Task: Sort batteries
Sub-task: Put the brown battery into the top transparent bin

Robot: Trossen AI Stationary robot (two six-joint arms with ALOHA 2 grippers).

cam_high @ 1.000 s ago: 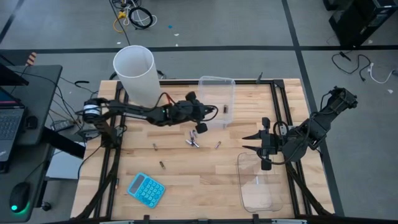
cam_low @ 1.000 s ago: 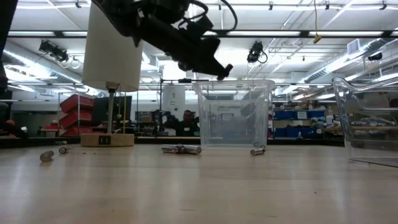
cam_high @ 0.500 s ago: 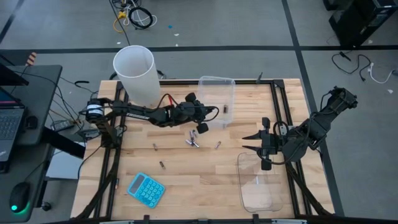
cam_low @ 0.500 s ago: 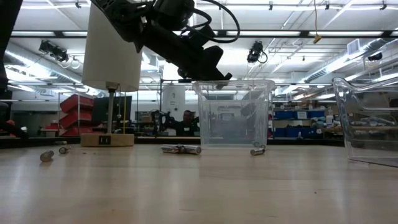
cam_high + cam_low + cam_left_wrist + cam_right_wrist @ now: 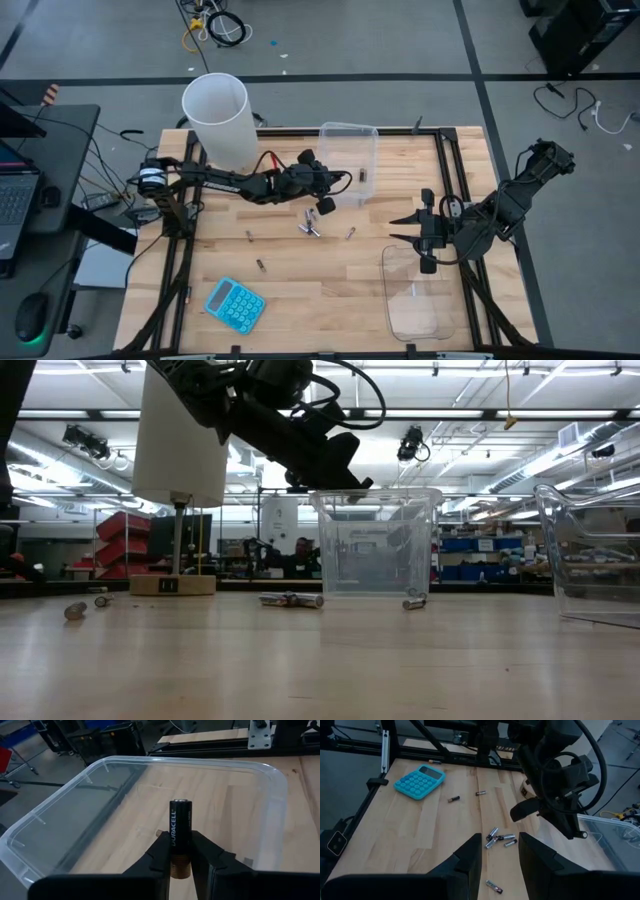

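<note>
Left claw over clear tub, gripping dark battery. Right claw partly open, holding nothing, above counter near loose batteries.

My left gripper reaches over the rim of the far clear tub. Loose batteries lie on the table; my right gripper hangs beside the near tub.

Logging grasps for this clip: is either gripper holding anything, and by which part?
The left gripper holds a black Duracell battery by its copper-coloured end, above the clear tub. The right gripper is open and holds nothing.
</note>
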